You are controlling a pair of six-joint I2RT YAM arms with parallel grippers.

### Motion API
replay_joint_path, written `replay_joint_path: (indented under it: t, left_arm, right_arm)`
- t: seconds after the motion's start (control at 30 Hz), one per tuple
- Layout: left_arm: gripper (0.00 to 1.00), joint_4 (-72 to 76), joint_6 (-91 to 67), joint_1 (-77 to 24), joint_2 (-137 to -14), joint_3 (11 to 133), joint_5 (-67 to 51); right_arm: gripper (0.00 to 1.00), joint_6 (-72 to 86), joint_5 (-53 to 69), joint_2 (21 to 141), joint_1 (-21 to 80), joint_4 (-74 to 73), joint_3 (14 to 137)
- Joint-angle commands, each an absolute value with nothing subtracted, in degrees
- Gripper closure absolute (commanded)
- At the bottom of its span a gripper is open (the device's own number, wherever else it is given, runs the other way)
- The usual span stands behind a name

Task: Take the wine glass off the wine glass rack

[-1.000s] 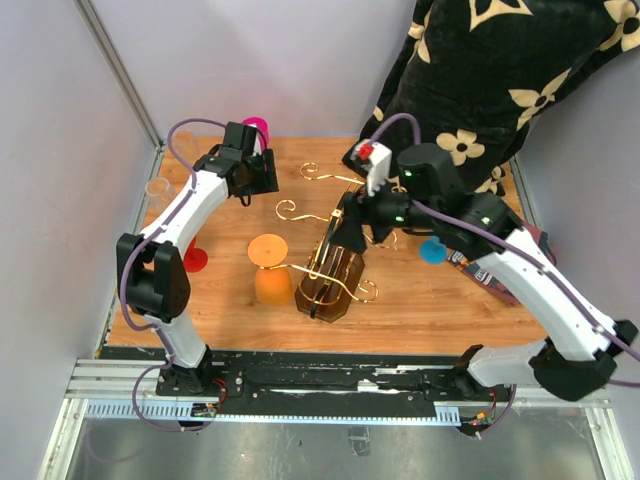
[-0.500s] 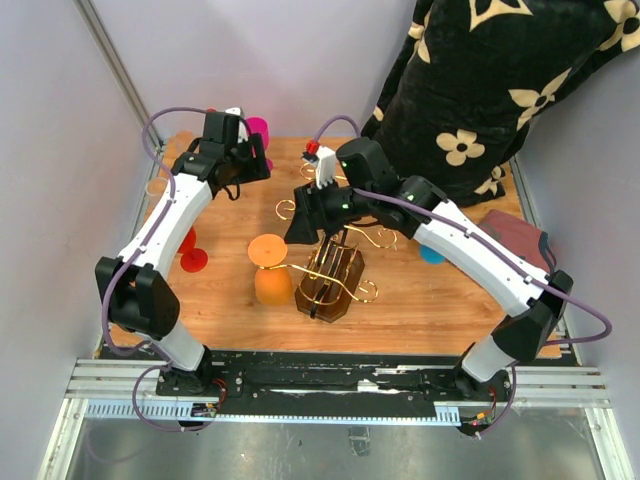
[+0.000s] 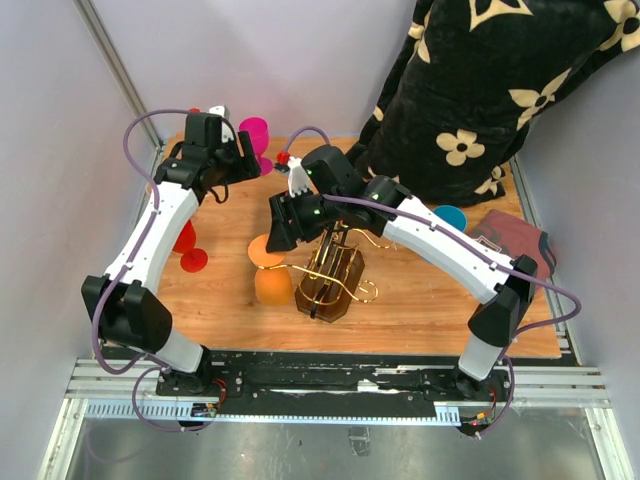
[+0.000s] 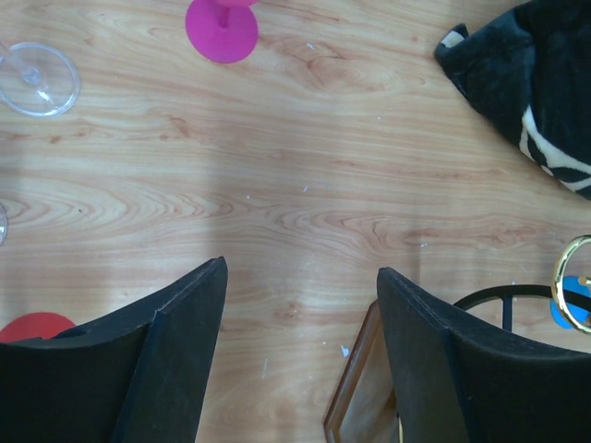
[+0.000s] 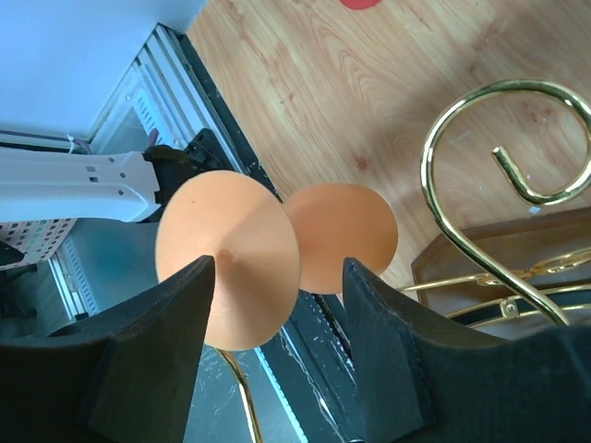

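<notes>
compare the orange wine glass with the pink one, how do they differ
The orange wine glass hangs foot-up on the wine glass rack; the pink one stands on the table. The right gripper, jaws open, flanks the orange glass's foot; the pink one has no gripper around it. Both are stemmed glasses.

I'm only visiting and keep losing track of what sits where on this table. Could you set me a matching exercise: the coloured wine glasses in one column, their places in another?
1. orange wine glass
2. pink wine glass
3. blue wine glass
4. red wine glass

A. near the black flowered cloth
B. far back, by the left gripper
C. hanging foot-up on the gold wire rack
D. at the left, partly hidden by the left arm

Pairs: 1-C, 2-B, 3-A, 4-D
</notes>
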State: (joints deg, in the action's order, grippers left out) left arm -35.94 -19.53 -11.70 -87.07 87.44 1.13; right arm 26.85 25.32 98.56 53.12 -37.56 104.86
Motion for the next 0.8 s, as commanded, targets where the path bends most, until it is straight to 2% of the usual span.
replay_joint_path:
  t: [0.0,0.2,0.43,0.77]
  left_arm:
    - [0.28,-34.2,-18.8,-11.3,-84.8,86.4,-1.2]
    - [0.28,-33.4,-19.5,-11.2,-84.5,85.3,-2.7]
    - [0.28,-33.8,-19.2,-11.2,-84.3,84.7,-2.3]
    - [0.28,-34.4,-18.6,-11.2,-83.7,84.6,-1.5]
  right_arm:
    - [0.45,27.9,22.4,98.2,54.0,-40.4,106.6]
    - [0.66,28.2,22.5,97.3,54.3,-40.0,105.9]
    - [0.99,28.6,24.5,94.5,54.2,-37.6,104.0]
    - [0.99,30.9,29.8,91.1,53.4,-31.7,99.3]
